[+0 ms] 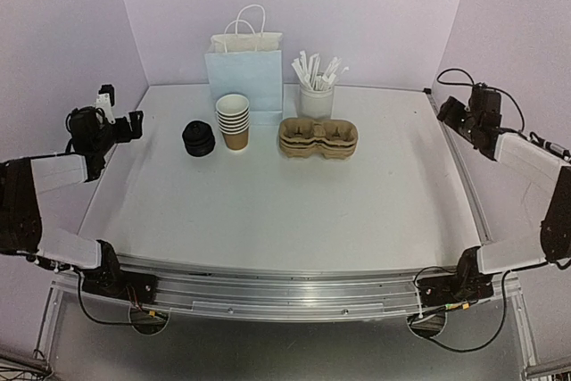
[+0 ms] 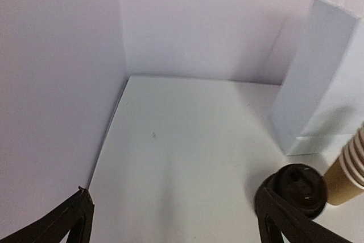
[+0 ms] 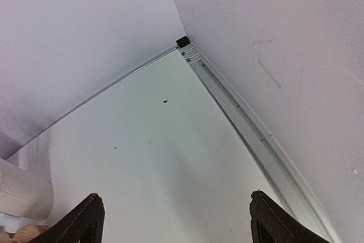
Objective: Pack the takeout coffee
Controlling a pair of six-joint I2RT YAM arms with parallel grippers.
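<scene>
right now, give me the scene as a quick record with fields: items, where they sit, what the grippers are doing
cups: one nested stack, upright, in front of the bag
lids: black stack, left of the cups, not touching them
carriers: stacked, right of the cups, wells empty
straw cup: white, behind the carriers
left gripper: open, holding nothing, at the left edge of the table
right gripper: open, holding nothing, near the far right corner
packed: no cup in a carrier yet

This looks like a lab's robot test cell. A white table (image 1: 294,202) stands boxed in by plain lilac walls (image 1: 375,6), with aluminium rails (image 1: 285,290) along its near edge.
</scene>
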